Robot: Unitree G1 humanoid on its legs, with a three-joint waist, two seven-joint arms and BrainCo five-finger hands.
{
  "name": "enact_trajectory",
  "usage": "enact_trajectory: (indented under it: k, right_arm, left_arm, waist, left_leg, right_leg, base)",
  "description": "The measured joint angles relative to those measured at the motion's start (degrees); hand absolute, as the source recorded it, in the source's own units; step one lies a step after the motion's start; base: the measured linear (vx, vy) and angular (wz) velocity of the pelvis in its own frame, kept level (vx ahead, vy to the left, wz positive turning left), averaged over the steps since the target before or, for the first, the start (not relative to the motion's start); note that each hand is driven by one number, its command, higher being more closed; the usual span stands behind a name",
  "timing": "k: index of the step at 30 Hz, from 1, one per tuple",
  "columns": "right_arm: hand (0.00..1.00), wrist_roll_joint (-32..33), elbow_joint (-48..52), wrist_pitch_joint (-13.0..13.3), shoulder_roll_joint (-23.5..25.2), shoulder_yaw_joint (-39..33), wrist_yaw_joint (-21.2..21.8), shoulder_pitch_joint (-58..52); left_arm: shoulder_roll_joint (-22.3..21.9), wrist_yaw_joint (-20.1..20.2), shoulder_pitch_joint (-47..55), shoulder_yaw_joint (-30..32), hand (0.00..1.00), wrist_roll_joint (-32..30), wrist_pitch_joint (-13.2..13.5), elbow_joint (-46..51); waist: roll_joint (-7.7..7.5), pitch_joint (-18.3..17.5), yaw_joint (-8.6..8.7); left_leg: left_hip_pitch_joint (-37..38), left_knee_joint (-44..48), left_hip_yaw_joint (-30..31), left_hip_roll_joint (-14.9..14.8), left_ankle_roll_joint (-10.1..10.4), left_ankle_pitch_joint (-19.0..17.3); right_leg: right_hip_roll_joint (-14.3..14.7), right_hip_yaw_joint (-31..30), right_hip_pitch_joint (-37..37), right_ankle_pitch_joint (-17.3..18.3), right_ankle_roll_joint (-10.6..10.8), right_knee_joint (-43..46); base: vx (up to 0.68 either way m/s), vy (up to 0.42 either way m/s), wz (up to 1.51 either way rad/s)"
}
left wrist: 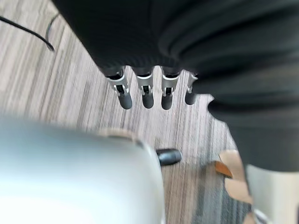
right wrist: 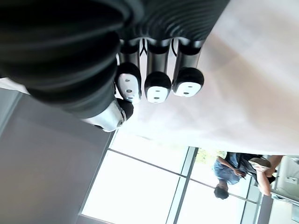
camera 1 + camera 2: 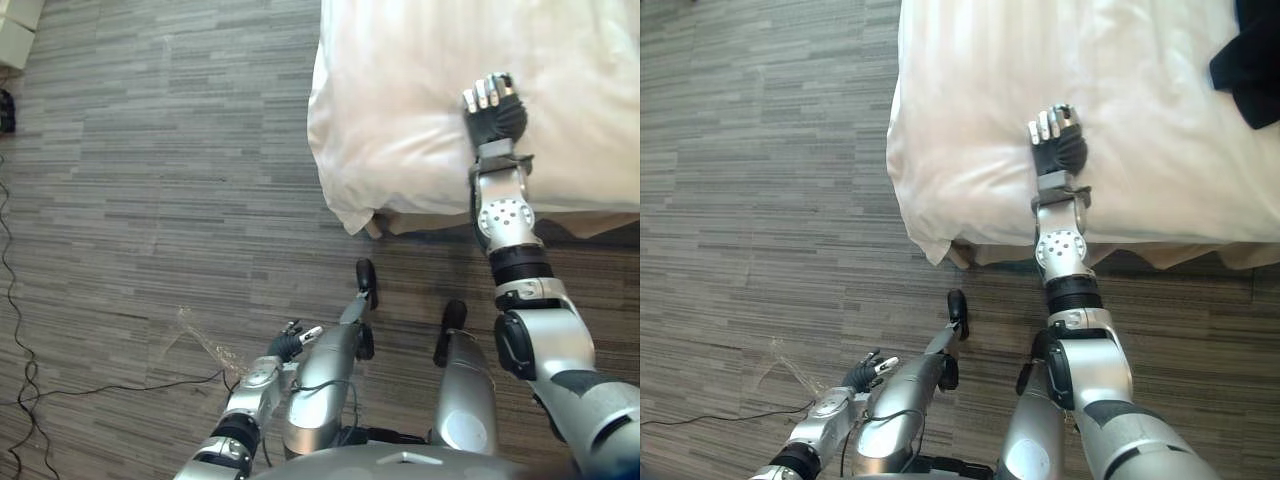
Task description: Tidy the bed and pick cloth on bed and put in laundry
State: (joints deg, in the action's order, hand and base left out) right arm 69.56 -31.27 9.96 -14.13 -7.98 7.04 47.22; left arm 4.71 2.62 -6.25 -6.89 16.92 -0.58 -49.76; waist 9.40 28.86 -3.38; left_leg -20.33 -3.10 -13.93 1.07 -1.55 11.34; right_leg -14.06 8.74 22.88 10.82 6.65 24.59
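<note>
While the right hand (image 3: 1057, 140) is held above the white duvet (image 3: 970, 120) with fingers curled on nothing, the dark cloth (image 3: 1250, 60) lies well apart on the bed. It looks soft, light and limp, so pinching a bunched fold seems best. The left hand (image 3: 288, 343) hangs slack-fingered over the floor (image 3: 150, 150).

Grey plank floor (image 3: 150, 150) with streaked grain; pale boxy objects (image 3: 18, 30) sit at its far left corner, a small dark thing (image 3: 6, 110) near them by the left edge; elsewhere tall windows (image 2: 140, 186), a person (image 2: 231, 172) near them.
</note>
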Motion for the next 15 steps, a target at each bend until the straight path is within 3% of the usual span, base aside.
enact_trajectory:
  k: [6,12,14,15]
  right_arm:
    - [1.0,-1.14,8.05,0.36,0.71,-3.18,3.07,-11.51]
    - [1.0,-2.7,4.3,0.46,4.48,-12.06,4.2,-34.46]
    - [1.0,-3.48,3.21,0.42,6.56,-14.01,4.6,-43.09]
    - [1.0,-3.48,3.11,0.37,7.05,-14.04,4.89,-45.3]
  left_arm:
    - [-0.38,-0.04,0.28,0.13,0.0,-0.74,0.48,0.01]
    - [-0.73,-0.07,1.45,0.5,0.0,-2.4,1.3,1.33]
    - [-0.81,-0.43,2.29,1.76,0.0,-3.13,1.56,1.2]
    - [-0.88,-0.38,2.74,2.57,0.0,-3.2,1.64,1.3]
  waist:
    - [-0.29,-0.07,2.51]
    - [-2.77,0.02,5.24]
    - [-3.5,0.2,7.86]
    - [-3.93,0.21,8.29]
  left_leg:
    - [2.05,-0.05,-2.75,-0.07,0.12,-0.27]
    - [6.07,-1.06,-5.85,-0.86,0.65,-2.2]
    - [8.05,-1.64,-6.51,-1.07,0.72,-2.26]
    - [9.06,-1.9,-6.74,-1.07,0.93,-2.41]
  right_leg:
    - [0.11,-2.49,-0.43,0.39,0.03,0.36]
    - [1.77,-5.54,-3.87,-0.63,0.42,-3.35]
    - [2.14,-5.94,-5.89,-1.4,0.55,-5.37]
    - [2.29,-6.28,-6.74,-1.58,0.57,-5.86]
  base:
    - [0.05,-0.051,-0.21]
    - [0.08,-0.051,-0.36]
    - [0.12,-0.035,-0.29]
    - [0.13,-0.032,-0.4]
